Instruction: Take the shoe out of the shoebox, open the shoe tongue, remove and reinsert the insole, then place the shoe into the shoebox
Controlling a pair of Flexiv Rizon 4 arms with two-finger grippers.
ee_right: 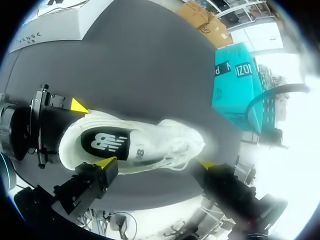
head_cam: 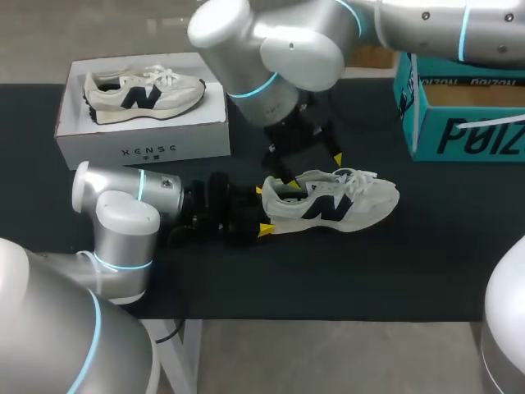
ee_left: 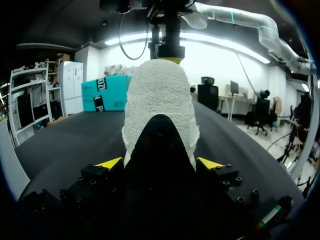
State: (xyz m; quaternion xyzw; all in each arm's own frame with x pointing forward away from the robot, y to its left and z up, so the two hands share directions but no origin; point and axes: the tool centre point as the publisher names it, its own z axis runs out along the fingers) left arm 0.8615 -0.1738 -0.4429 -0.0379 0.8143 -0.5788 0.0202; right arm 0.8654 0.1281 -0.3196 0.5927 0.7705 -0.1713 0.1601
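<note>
A cream shoe (head_cam: 336, 201) with a dark logo lies on its sole mid-table, toe pointing right. My left gripper (head_cam: 262, 210) is at its heel, one yellow tip on each side, shut on it. In the left wrist view the fuzzy heel (ee_left: 159, 105) fills the space between that gripper's (ee_left: 160, 164) fingers. My right gripper (head_cam: 312, 170) hangs open just above the shoe's collar. From the right wrist, the dark insole (ee_right: 105, 142) shows inside the shoe (ee_right: 150, 145), ahead of the open right gripper (ee_right: 154, 162). The white shoebox (head_cam: 148, 144) stands at the back left.
A second matching shoe (head_cam: 143, 92) lies in the white shoebox. A teal box (head_cam: 459, 115) stands at the back right. The black table (head_cam: 369, 271) has bare room in front of the shoe and to its right.
</note>
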